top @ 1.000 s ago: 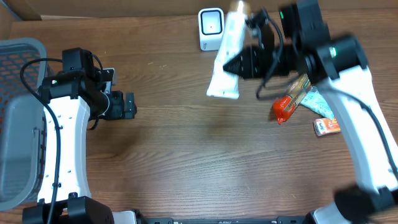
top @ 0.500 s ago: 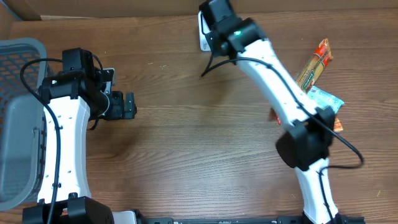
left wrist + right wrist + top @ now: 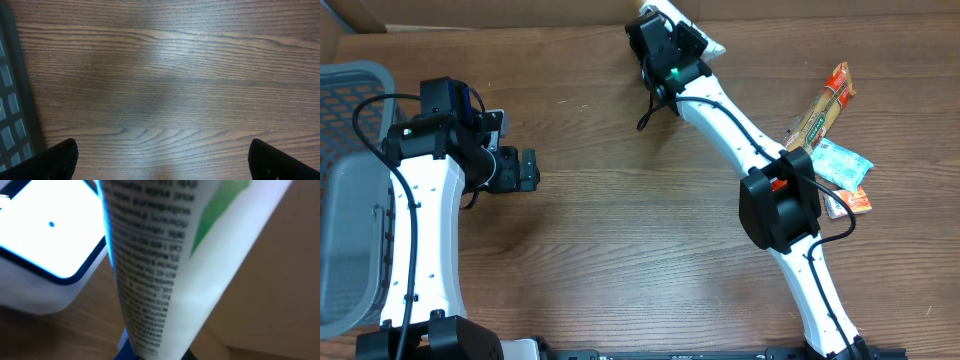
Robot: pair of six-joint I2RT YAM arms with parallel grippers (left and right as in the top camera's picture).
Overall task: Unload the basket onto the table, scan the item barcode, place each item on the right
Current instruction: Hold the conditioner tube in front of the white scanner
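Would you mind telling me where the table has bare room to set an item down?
Bare wood spans the middle, between the left gripper and the right arm, down to the near edge. Crowded: snack packets at right, basket at left.

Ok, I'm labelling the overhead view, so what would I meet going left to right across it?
The grey basket → left end effector, open over bare table → right end effector, shut on the white tube → snack packets.
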